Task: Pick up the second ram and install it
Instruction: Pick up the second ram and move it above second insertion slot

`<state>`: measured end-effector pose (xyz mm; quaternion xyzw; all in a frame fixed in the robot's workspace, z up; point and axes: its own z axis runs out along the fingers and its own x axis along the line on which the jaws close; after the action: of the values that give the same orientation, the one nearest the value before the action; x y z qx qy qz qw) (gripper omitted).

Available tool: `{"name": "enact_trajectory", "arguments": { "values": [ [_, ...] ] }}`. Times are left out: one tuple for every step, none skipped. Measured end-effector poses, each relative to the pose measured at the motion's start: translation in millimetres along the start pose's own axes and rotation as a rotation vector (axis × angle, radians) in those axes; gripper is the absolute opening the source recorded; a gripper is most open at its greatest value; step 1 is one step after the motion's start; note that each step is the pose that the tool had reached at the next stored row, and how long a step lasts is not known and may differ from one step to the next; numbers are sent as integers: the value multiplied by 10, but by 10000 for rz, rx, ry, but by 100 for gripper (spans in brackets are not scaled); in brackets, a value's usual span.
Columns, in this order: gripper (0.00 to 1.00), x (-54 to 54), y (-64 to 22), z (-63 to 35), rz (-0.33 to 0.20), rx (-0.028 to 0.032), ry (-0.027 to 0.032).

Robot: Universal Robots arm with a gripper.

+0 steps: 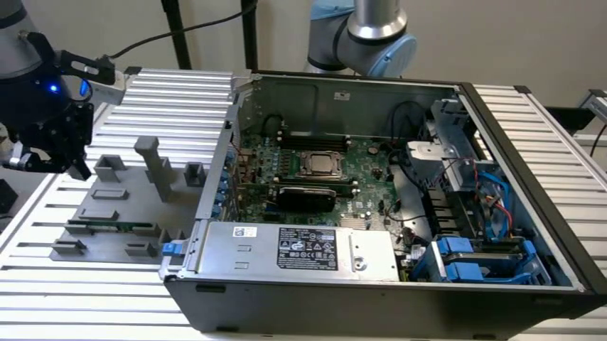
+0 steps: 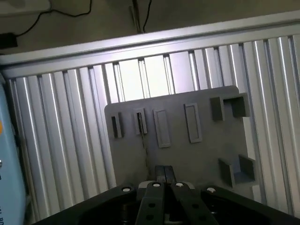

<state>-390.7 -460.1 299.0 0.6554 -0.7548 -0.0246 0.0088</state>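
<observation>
The second ram (image 1: 109, 227) is lying unpicked in the grey tray (image 1: 133, 206), lower left; the gripper (image 1: 57, 167) is hovering above, fingers (image 2: 160, 173) together.

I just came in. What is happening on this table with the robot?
A robot arm's gripper hangs above a gray holder plate that lies beside an open computer case. Its fingers are shut and hold nothing. A green memory stick sits in the plate, not yet picked up.
</observation>
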Motion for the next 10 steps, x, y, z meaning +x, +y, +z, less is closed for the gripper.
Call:
{"name": "enact_trajectory", "arguments": {
  "values": [
    [11, 0, 0, 8, -178, -3, 9],
    [11, 0, -1, 17, -370, -7, 18],
    [11, 0, -1, 24, -554, -10, 27],
    [11, 0, -2, 31, -734, -9, 35],
    [11, 0, -2, 36, -913, 5, 42],
    [11, 1, -2, 41, -1083, 24, 49],
    [11, 1, -2, 46, -1223, 51, 54],
    [11, 1, -3, 51, -1338, 85, 55],
    [11, 2, -3, 56, -1432, 126, 57],
    [11, 5, -4, 60, -1502, 170, 57]
  ]
}}
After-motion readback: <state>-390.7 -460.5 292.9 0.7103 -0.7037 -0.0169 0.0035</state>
